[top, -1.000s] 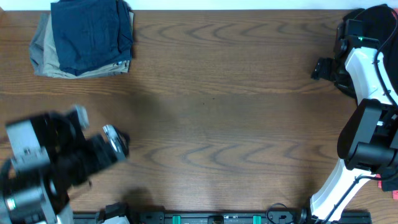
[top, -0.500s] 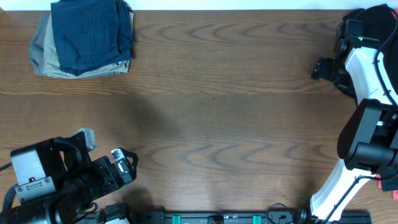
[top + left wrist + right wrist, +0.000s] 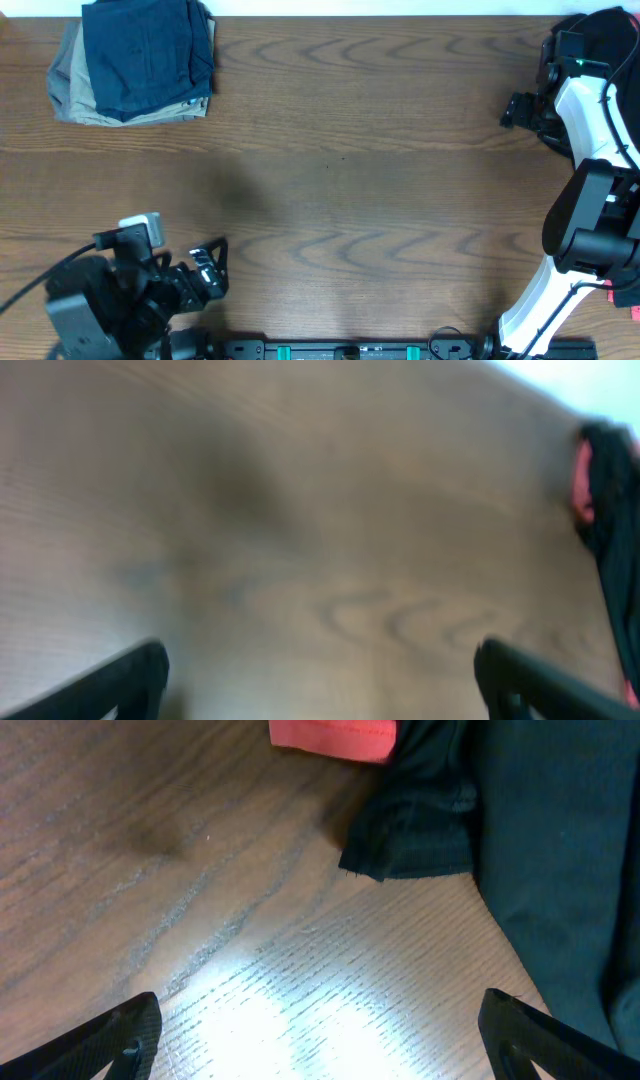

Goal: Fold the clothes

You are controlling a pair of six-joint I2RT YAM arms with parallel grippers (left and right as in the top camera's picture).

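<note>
Now | left hand [image 3: 320, 678] spread, empty | right hand [image 3: 318, 1020] spread, empty

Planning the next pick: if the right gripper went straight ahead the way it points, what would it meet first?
Probably the bare table ahead of the open jaws, the black garment's edge lying past it; the coral-red piece sits farther on. Depth unclear.

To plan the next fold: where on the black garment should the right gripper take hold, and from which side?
Probably the loose corner of the black garment, which juts onto the bare table. Come low from that open side; the coral-red garment crowds the edge beyond.
</note>
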